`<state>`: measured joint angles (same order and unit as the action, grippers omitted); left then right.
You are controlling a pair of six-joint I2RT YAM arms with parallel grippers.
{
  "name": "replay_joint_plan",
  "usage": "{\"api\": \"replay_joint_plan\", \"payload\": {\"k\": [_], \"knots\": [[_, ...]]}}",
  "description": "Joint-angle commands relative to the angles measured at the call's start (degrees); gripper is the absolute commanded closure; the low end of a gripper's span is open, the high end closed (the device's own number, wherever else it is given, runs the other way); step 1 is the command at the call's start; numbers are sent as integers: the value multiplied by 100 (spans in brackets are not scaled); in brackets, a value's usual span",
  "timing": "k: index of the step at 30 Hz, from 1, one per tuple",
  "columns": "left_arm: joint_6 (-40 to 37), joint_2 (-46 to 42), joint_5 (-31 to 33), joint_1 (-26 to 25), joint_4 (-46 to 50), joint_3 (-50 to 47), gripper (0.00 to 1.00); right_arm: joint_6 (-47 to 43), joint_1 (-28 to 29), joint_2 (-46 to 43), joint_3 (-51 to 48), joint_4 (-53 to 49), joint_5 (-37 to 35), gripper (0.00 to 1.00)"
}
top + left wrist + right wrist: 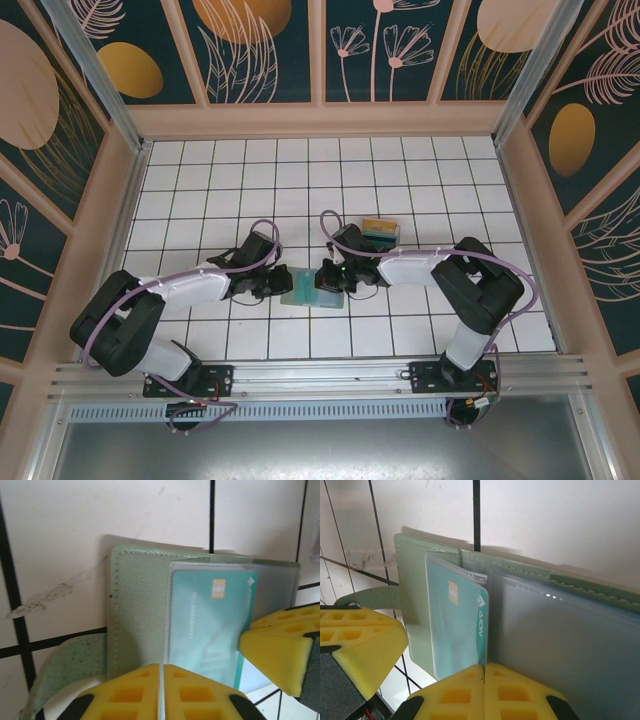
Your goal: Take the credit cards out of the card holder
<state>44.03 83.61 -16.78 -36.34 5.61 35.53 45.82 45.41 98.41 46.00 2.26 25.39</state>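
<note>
White tiled floor with black grid lines (a few scuffs up close), boxed in by dark teal walls with gold blobs and pale flowers. Pale wooden frames, metal rail along the near edge. Light's pretty even.

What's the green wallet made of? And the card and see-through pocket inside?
The card holder is probably leather or faux leather, matte; grainy surface, stitched edges. The card seems smooth plastic, with a gold metallic chip. The pocket is likely thin clear vinyl; the card shows through, and it glints.
</note>
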Motion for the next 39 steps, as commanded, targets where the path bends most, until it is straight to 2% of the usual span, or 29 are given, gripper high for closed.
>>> {"api": "replay_joint_plan", "payload": {"k": [1, 12, 16, 20, 24, 28, 39], "knots": [[-22, -15, -214, -55, -200, 41, 90, 79, -6, 25, -51, 82, 10, 100], [9, 428, 153, -184, 76, 82, 93, 120, 3, 28, -113, 155, 6, 100], [44, 463, 198, -189, 117, 25, 94, 122, 3, 13, -156, 186, 12, 88], [44, 421, 241, -184, 141, 7, 94, 179, -6, -58, -261, 281, 19, 86], [45, 444, 226, -189, 136, 16, 95, 191, -7, -78, -311, 342, 36, 89], [35, 428, 227, -185, 147, 26, 95, 190, -6, -59, -289, 343, 45, 100], [53, 405, 266, -181, 169, 2, 100, -34, -284, -404, -502, 63, 59, 100]]}}
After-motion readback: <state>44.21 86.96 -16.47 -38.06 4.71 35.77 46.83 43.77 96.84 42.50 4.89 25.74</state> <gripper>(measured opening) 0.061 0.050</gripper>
